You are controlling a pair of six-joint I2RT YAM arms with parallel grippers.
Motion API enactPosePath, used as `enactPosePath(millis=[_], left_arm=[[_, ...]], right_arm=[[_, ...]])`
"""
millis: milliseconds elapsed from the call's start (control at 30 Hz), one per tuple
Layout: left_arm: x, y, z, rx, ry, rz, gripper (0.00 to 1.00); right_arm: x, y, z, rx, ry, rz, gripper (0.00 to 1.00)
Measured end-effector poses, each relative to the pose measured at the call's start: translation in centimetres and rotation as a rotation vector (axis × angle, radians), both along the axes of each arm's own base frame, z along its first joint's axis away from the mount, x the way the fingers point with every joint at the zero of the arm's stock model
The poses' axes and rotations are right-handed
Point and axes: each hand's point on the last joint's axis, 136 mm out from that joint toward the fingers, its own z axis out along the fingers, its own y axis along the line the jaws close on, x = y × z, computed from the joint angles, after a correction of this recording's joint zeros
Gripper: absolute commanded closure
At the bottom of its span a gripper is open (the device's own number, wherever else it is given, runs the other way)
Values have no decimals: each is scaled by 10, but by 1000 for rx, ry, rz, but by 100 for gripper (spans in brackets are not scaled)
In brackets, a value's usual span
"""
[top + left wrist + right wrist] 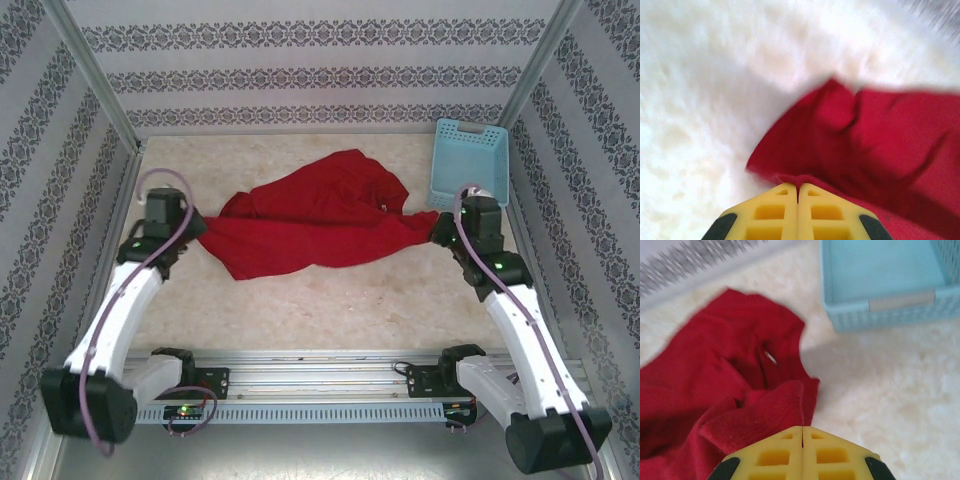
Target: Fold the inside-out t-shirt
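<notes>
**Shirt stretched crosswise between two closed grippers**

The inside-out t-shirt (310, 228) is rumpled, its two ends held up off the table (330, 310), its long axis running left to right across the space between the arms, with its bulk bunched toward the far side. The left gripper (198, 226) sits at the shirt's left end and the right gripper (438, 228) at its right end, so each arm is nearest its own end.

In the left wrist view the yellow fingers (770, 212) are pressed together with no gap, and red cloth runs in under their tips. It looks pinched, though the bite itself is hidden. In the right wrist view the jaws are likewise closed, with a ribbed edge of the shirt bunched at the tips.

The light blue basket (470, 160) stands just beyond the right gripper, apart from the cloth. Any spreading pull would likely run along this left-right line.
</notes>
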Motion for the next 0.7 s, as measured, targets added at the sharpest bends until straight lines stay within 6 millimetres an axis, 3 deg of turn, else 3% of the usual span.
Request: enactPosePath(millis=[67, 133, 233, 333, 400, 467, 600, 700], left_arm=[[-11, 11, 52, 10, -143, 40, 100], [-25, 17, 91, 20, -246, 57, 100], [-39, 19, 118, 36, -317, 62, 100], [-38, 21, 119, 54, -307, 64, 100], [-28, 25, 104, 70, -234, 75, 100], [-10, 28, 78, 82, -123, 82, 100], [26, 34, -7, 94, 158, 85, 100], [25, 34, -67, 73, 325, 74, 100]], right_arm=[[-6, 1, 29, 4, -84, 13, 100], [-14, 1, 56, 5, -162, 24, 100], [-24, 2, 82, 12, -247, 43, 100], [-30, 6, 98, 16, -314, 69, 100], [-26, 10, 102, 26, -345, 92, 100], [-17, 16, 90, 38, -338, 117, 100], [11, 30, 25, 80, -190, 155, 100], [25, 37, -39, 118, -14, 162, 100]])
